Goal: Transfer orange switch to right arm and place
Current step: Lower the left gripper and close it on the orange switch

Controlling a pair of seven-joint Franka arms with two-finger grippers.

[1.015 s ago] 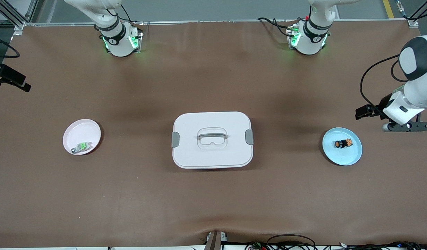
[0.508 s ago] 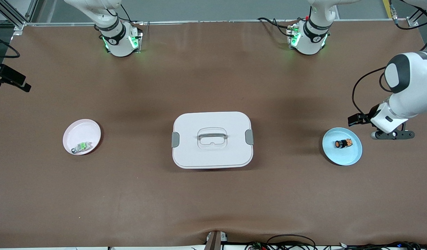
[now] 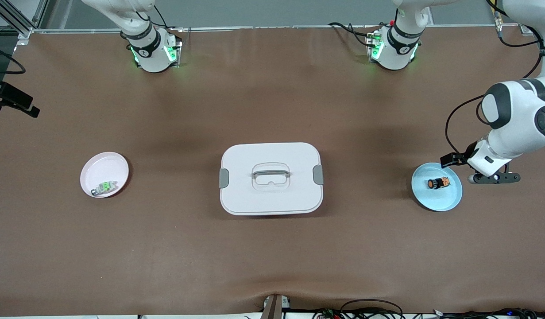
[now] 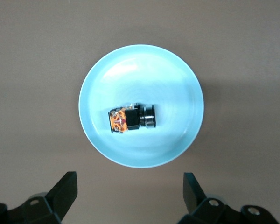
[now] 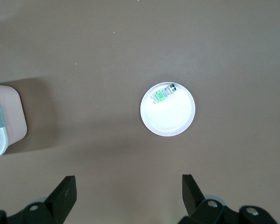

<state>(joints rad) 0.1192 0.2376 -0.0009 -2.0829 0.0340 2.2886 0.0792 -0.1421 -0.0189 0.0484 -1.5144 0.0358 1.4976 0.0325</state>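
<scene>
Left hand (image 4: pixel 128 198) wide open, empty, beside orange switch (image 4: pixel 132 118); well above the table.

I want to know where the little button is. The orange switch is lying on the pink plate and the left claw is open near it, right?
Not quite. The orange switch lies on its side on the blue plate, not the pink one; the left wrist view shows it. The pink plate holds the grey part with a green top. The left claw is open, hanging beside the blue plate.

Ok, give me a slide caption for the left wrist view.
Open left gripper hovers beside a blue plate holding the orange switch on its side.
</scene>
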